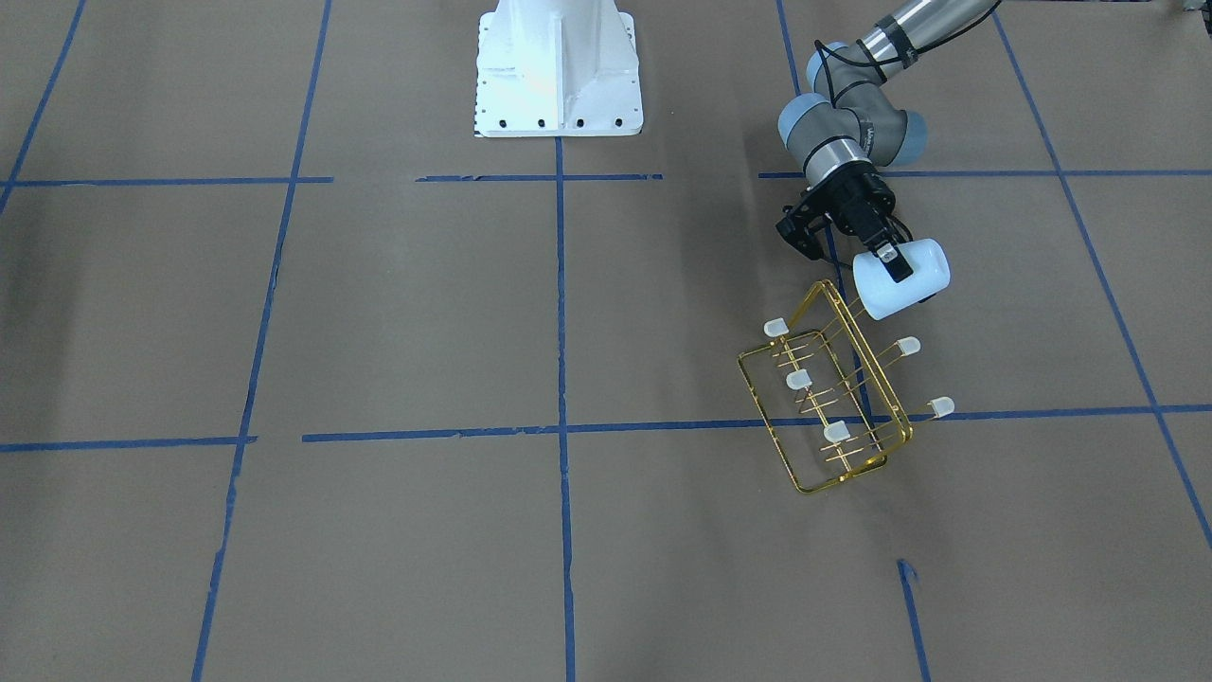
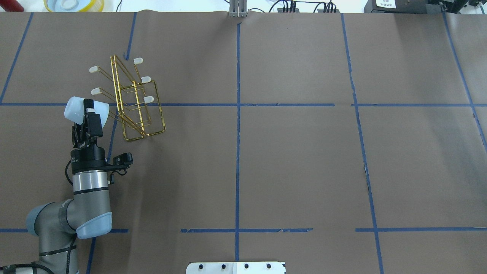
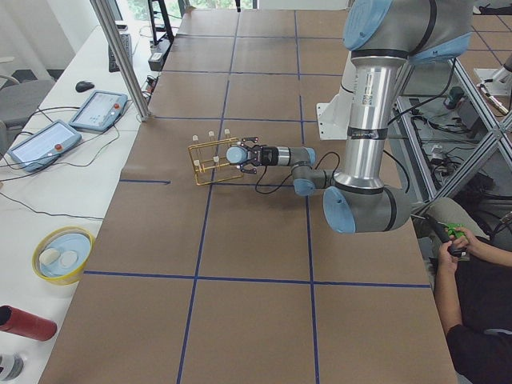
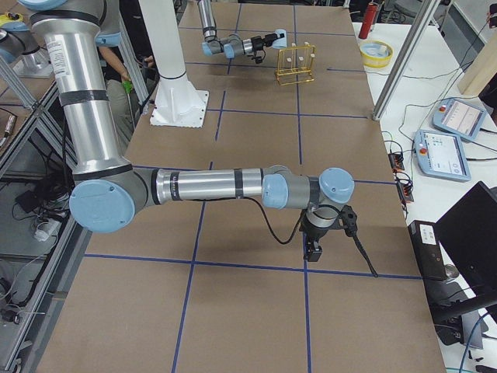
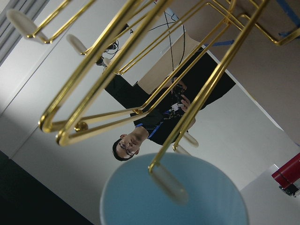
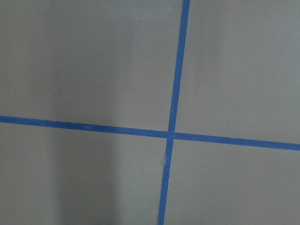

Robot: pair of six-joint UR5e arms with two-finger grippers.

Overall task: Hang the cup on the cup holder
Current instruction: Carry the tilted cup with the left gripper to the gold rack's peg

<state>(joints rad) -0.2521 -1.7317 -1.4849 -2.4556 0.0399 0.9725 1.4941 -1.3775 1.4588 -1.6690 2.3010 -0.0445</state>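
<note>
Left gripper (image 2: 89, 111), jaws clamped on the cup (image 2: 76, 108), holds it sideways just beside the rack (image 2: 131, 99), mouth toward the wires. From my wrist view, one capped prong (image 5: 169, 183) lies across the cup's mouth. Right gripper (image 4: 313, 250) hangs well apart from the rack, low over the table (image 2: 296, 160); I cannot tell how its jaws stand.

Left end effector (image 2: 88, 111) level, clamped on the cup (image 2: 74, 108) beside the cup holder (image 2: 131, 99); right end effector (image 4: 314, 252) points straight down.
</note>
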